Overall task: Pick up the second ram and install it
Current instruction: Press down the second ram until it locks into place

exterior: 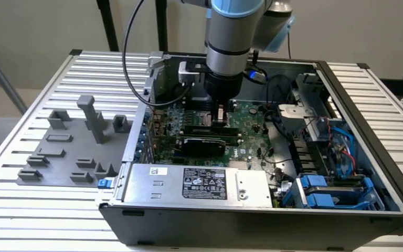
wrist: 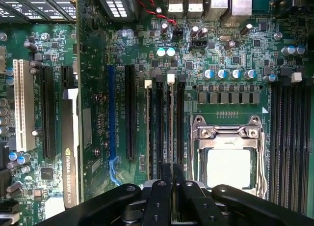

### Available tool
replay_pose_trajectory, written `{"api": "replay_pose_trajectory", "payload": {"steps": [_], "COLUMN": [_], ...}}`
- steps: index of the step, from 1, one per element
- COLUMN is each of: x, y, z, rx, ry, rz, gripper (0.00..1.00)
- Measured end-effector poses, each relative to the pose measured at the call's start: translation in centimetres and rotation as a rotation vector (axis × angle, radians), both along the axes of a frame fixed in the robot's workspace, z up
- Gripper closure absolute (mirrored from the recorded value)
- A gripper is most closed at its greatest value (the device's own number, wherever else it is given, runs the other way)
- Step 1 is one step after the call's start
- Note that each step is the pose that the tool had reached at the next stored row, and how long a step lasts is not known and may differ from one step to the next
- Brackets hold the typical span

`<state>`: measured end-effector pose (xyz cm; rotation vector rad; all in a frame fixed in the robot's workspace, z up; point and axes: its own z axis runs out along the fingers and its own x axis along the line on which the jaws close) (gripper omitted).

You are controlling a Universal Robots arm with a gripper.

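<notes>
My gripper [wrist: 172, 183] hangs low inside the open computer case [exterior: 369, 94], over the motherboard [wrist: 225, 49]. Its two black fingers [wrist: 162, 191] are pressed close on a thin stick seen edge-on, the second ram [wrist: 171, 123]. The stick runs along a memory slot with a white latch [wrist: 170, 78] at its far end. How deep it sits in the slot I cannot tell. Another stick [wrist: 153, 127] lies in the neighbouring slot with its own white latch [wrist: 148, 82]. In the exterior view the gripper [exterior: 218, 116] sits at the board's middle, under the arm's grey wrist.
The CPU socket [wrist: 228, 157] lies beside the slots, a graphics card [wrist: 71, 157] and long black expansion slots [wrist: 130, 113] on the other side. The power supply [exterior: 194, 184] fills the case front; blue drive bays [exterior: 327, 194] are at the exterior view's right. Grey holder blocks [exterior: 69, 147] stand outside the case.
</notes>
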<state>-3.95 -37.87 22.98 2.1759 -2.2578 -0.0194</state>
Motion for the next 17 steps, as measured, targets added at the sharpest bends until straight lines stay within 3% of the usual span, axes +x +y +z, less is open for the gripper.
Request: {"api": "replay_pose_trajectory", "payload": {"steps": [17], "x": [0.02], "y": [0.0], "z": [-0.17], "rx": [-0.0046], "ry": [-0.0001], "rz": [0.0], "gripper": [1.0]}}
